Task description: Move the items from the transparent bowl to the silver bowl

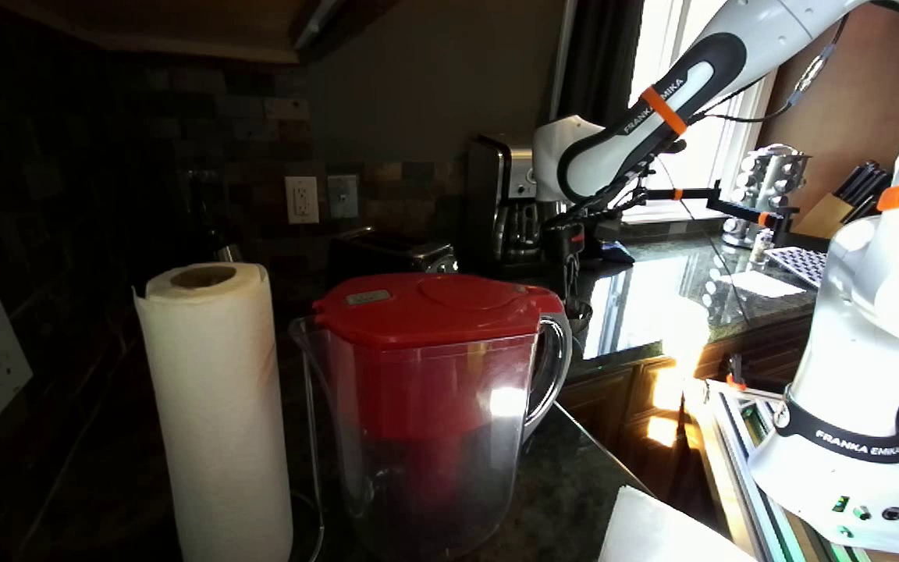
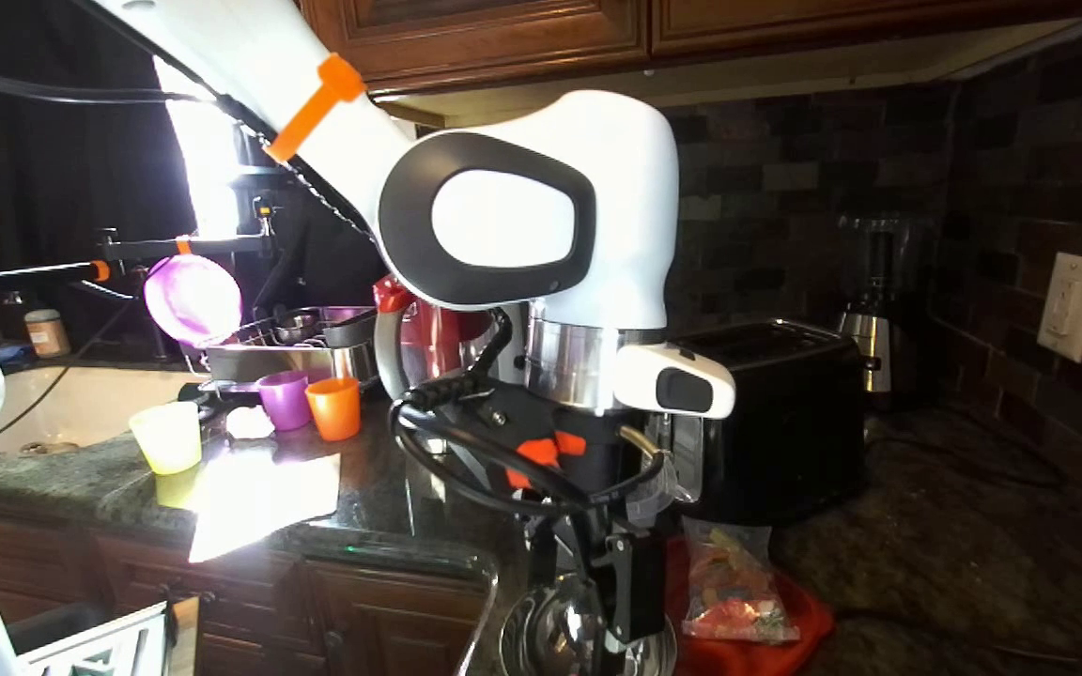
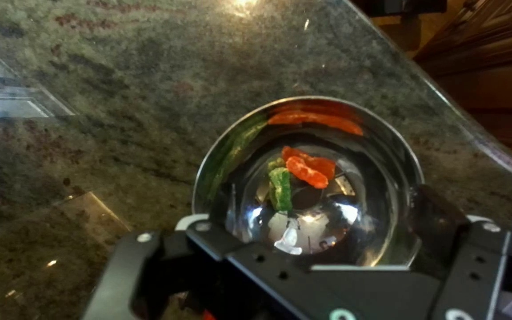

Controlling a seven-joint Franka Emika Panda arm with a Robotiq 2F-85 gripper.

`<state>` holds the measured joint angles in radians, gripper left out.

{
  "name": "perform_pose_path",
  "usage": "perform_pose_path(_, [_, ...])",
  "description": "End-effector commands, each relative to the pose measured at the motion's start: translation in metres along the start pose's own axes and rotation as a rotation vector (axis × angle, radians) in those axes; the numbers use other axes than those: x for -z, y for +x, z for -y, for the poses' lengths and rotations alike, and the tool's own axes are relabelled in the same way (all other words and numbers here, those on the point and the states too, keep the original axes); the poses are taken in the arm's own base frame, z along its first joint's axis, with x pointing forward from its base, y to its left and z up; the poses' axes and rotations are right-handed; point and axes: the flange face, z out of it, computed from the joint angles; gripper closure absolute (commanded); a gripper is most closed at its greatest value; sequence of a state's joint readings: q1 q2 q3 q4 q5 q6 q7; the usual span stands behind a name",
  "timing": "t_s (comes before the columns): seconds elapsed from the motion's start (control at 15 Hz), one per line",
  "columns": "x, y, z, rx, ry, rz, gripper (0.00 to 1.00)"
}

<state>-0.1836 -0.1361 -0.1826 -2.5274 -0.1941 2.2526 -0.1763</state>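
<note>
Holding its fingers (image 3: 438, 218) wide apart, the claw (image 3: 328, 200) is hanging over the silver bowl (image 3: 374, 155), where red pieces (image 3: 307, 172) and green pieces (image 3: 281, 189) are lying.

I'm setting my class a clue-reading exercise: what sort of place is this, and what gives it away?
Most likely a home kitchen: in an exterior view there are a sink, a black toaster and wooden cabinets overhead.

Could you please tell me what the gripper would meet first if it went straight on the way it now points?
Most likely the silver bowl: the gripper points down at it with its jaws open. Which part it would touch first is hard to tell, since depth is unclear.
</note>
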Motion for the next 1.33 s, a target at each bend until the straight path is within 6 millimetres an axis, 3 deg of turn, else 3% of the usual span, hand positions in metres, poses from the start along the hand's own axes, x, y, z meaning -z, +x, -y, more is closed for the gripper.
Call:
perform_pose_path(0.0, [0.014,-0.016,-0.003,-0.005,0.003,-0.070,0.00])
perform_pose_path(0.67, [0.083,-0.046,-0.001,0.021,-0.033,-0.204,0.00])
perform_pose_path(1.27, [0.120,-0.067,0.006,0.021,-0.072,-0.284,0.00])
